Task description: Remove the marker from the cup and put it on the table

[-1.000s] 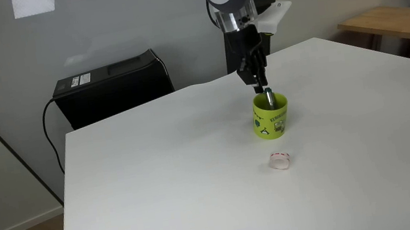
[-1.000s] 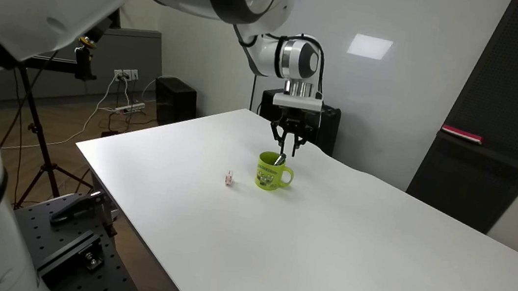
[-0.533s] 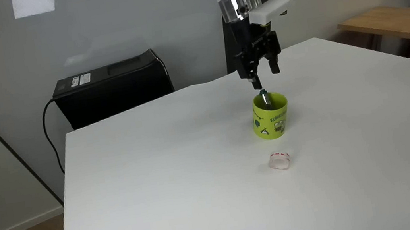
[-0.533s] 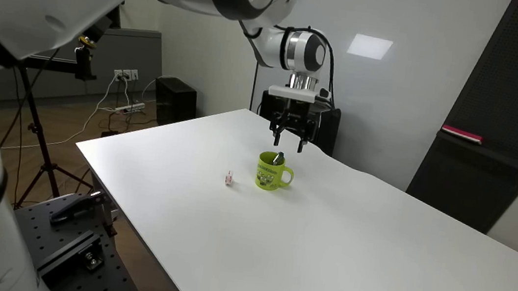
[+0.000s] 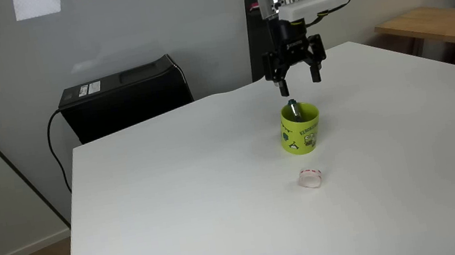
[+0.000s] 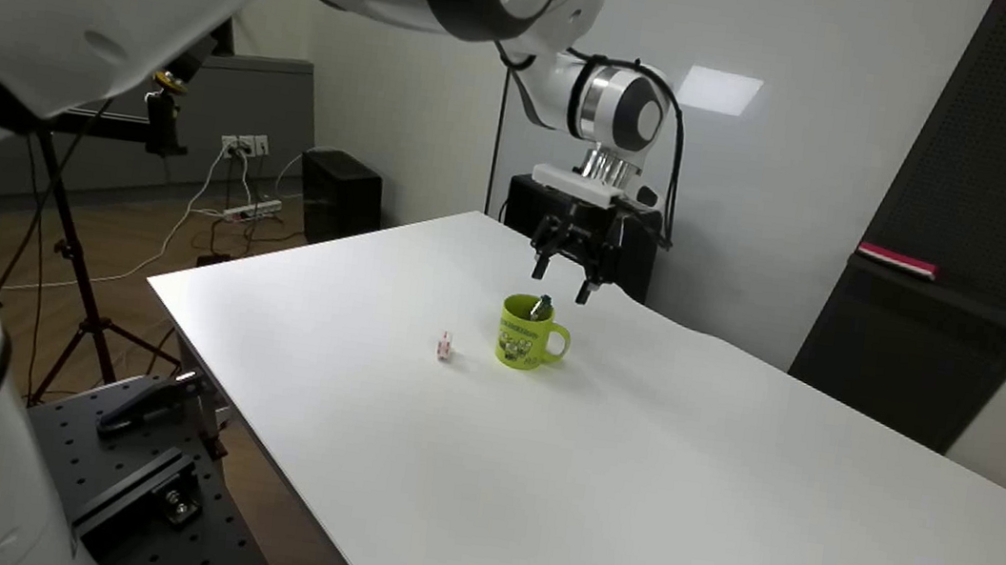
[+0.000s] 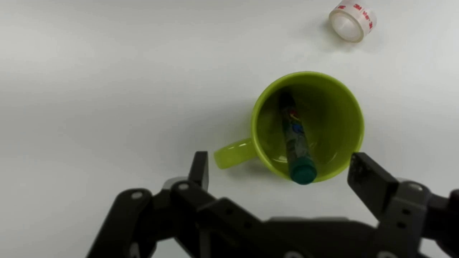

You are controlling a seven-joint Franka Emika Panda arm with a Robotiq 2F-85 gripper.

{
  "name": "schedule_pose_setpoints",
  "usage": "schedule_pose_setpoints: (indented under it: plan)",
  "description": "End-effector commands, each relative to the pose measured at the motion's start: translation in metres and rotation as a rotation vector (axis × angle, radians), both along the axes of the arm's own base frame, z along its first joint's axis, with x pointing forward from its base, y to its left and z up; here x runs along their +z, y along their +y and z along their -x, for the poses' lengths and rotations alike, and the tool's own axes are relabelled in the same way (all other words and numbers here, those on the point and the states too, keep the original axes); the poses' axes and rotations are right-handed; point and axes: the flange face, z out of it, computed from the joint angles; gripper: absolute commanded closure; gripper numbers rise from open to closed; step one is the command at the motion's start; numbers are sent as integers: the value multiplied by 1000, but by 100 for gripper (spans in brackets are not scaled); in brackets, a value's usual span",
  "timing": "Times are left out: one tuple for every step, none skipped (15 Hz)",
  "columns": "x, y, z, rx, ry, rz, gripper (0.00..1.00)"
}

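The marker [image 7: 298, 147], dark with a teal cap end, leans inside the lime-green cup [image 5: 300, 138], its capped end at the rim on the side nearest my gripper. In both exterior views the cap of the marker [image 6: 541, 306] pokes just above the rim. The cup [image 6: 517, 342] stands upright on the white table [image 5: 175, 197], its handle pointing left in the wrist view. Above the cup hangs my gripper [image 5: 300, 86], fingers wide apart and nothing between them. In the wrist view the cap lies between the two fingers in line of sight, without contact.
A small clear tape roll [image 7: 363, 17] with red print lies on the table close to the cup, on the far side from my gripper in the wrist view. Behind the table edge stands a black box-like unit [image 5: 125, 97].
The fingers have spread from nearly together to wide apart. My gripper has turned and risen slightly away from the cup. The marker's top has shifted across the cup's mouth.
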Motion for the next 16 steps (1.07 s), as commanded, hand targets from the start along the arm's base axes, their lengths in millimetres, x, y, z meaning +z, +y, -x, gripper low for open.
schedule_pose_setpoints:
  plan:
    - [-1,-10,-1,-96,14,-14,0]
    - [-2,-12,-1,-106,15,-19,0]
    - [-4,-13,-1,-112,15,-28,0]
    - [-6,-13,-1,-117,15,-35,0]
    - [-7,-13,-1,-123,17,-44,0]
    - [-9,-13,-1,-126,17,-48,0]
    - [-11,-13,-1,-130,18,-53,0]
    - [-12,-12,-2,-132,17,-56,0]
    - [-14,-12,-2,-133,17,-57,0]
    - [-15,-12,-2,-135,17,-59,0]
    - [-17,-11,-2,-136,15,-60,25]
    - [-18,-11,-2,-136,15,-61,26]
    - [-18,-11,-2,-137,14,-59,32]
    - [-19,-11,-2,-137,14,-58,43]
    - [-19,-11,-2,-136,14,-57,50]
    - [-20,-11,-1,-136,15,-56,58]
